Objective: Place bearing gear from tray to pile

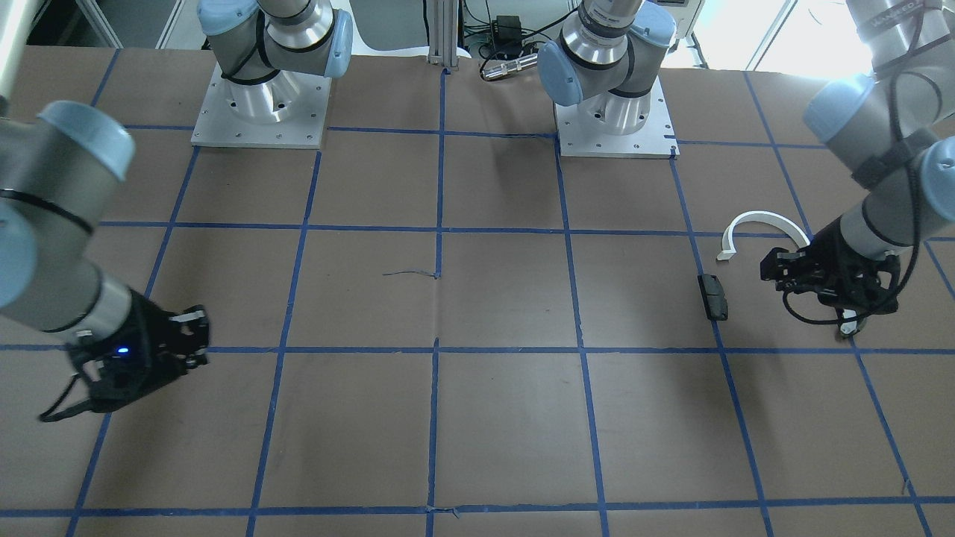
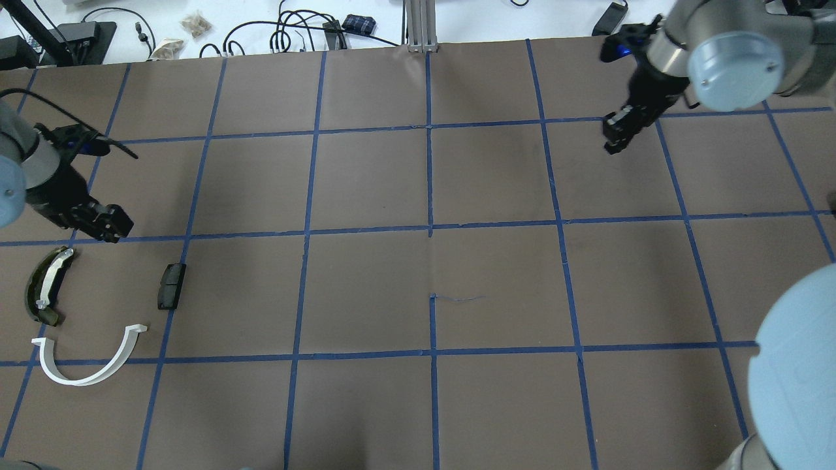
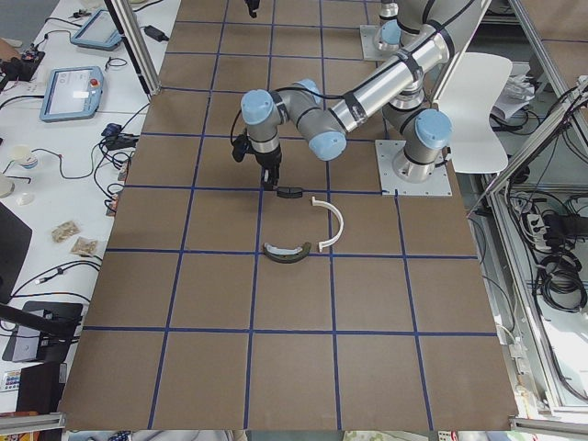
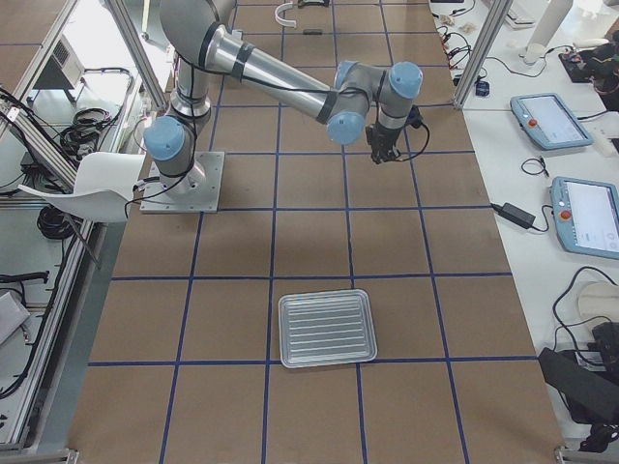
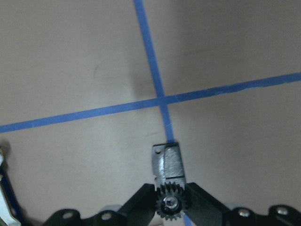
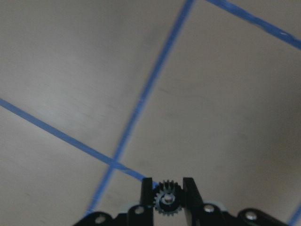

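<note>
My left gripper [image 2: 112, 227] [image 5: 171, 184] is partly open, with a small toothed wheel showing between its fingers. It is held well above the table. The pile lies beside it: an olive curved piece [image 2: 46, 287] with a white strip, a black block [image 2: 171, 285] and a white half-ring arc [image 2: 88, 373]. My right gripper [image 2: 615, 138] [image 6: 168, 182] is far across the table and looks shut, with a similar small toothed wheel showing between its fingers. The silver tray [image 4: 327, 295] shows only in the exterior right view and looks empty.
The table is brown paper with a grid of blue tape lines [image 2: 429, 228]. The two arm bases [image 1: 261, 104] stand at the robot's edge. Cables and small boxes [image 2: 294, 32] lie past the far edge. Tablets and cables [image 4: 551, 116] sit on side benches.
</note>
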`<state>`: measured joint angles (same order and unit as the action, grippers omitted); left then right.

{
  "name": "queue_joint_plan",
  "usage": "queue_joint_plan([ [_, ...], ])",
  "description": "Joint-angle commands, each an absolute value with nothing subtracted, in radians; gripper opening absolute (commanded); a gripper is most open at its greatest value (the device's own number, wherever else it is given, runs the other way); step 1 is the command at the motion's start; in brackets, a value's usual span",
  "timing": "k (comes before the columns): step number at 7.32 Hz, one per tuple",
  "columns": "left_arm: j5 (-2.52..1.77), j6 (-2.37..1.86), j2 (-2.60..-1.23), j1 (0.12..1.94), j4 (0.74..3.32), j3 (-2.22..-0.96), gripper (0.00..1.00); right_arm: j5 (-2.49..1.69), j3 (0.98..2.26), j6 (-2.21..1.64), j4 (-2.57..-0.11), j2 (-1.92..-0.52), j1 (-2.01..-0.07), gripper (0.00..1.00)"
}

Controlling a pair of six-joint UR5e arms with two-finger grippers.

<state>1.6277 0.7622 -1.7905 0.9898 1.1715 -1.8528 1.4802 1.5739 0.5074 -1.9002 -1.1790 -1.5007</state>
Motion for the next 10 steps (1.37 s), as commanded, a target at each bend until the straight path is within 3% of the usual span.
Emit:
queue_joint_plan([
  [1,1.557,0.825,-1.839,0.907,1.146,-1.891,0.01,1.480,1.678,-0.074,-2.123,-1.145,-1.829,0.09],
  [2,1.557,0.848,-1.853,0.902,1.070,-1.913,0.01,1.488,1.690,-0.248,-2.229,-1.090,-1.923,0.11],
  [4,1.563,0.857,-1.874,0.902,0.981,-1.980,0.06,1.496,1.695,-0.333,-2.315,-1.042,-1.963,0.37],
  [5,1.565,0.856,-1.881,0.902,0.938,-1.986,0.33,1.512,1.692,-0.324,-2.306,-1.042,-1.963,0.57],
  [6,1.565,0.853,-1.873,0.902,0.936,-1.983,0.65,1.578,1.690,-0.293,-2.303,-1.043,-1.963,0.93],
  [7,1.560,0.842,-1.871,0.911,0.937,-1.967,0.75,1.615,1.690,-0.285,-2.301,-1.052,-1.963,1.00],
  [9,1.552,0.770,-1.810,1.015,0.966,-1.925,0.78,1.617,1.633,-0.209,-2.211,-1.107,-1.932,1.00],
  [10,1.533,0.696,-1.766,1.108,1.012,-1.902,0.78,1.629,1.585,-0.160,-2.039,-1.180,-1.896,1.00],
])
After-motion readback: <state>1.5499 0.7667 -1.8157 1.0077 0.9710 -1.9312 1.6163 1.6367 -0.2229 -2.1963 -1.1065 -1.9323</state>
